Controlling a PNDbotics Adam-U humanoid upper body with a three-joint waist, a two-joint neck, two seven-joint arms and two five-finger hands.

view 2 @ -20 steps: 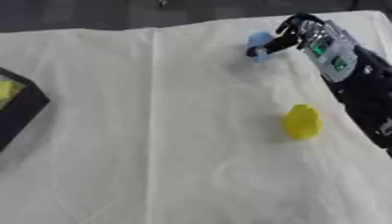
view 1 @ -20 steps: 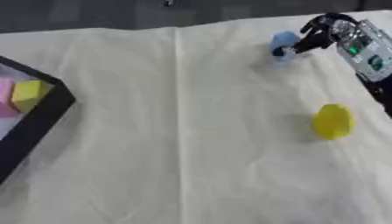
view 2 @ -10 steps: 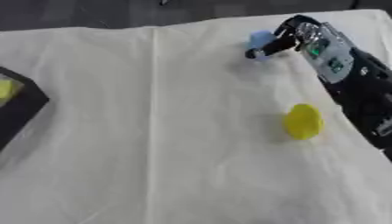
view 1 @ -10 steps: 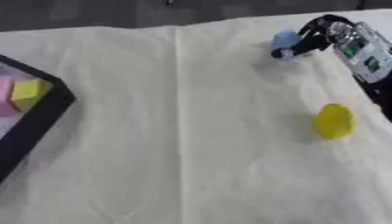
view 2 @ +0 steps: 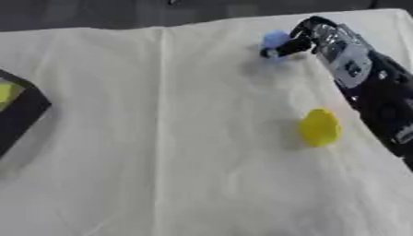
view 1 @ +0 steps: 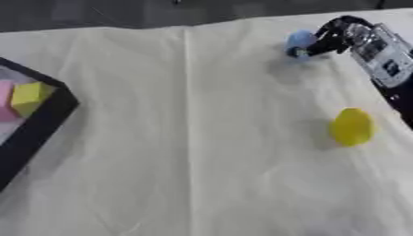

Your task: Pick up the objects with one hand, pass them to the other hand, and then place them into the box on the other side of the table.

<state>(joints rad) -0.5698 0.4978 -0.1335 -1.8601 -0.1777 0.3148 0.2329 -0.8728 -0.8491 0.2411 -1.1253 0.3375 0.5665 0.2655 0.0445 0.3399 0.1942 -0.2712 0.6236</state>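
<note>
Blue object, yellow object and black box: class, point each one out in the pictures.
blue object [view 1: 302, 39], left eye view, its upper rounded face.
yellow object [view 2: 319, 127], right eye view, middle of its face.
black box [view 1: 42, 125], left eye view, its near wall.

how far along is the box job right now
Done: a yellow block and a pink block already lie in the black box. In hand: the right hand has its fingers curled on the blue object. Left: passing it across, then the yellow object.
</note>
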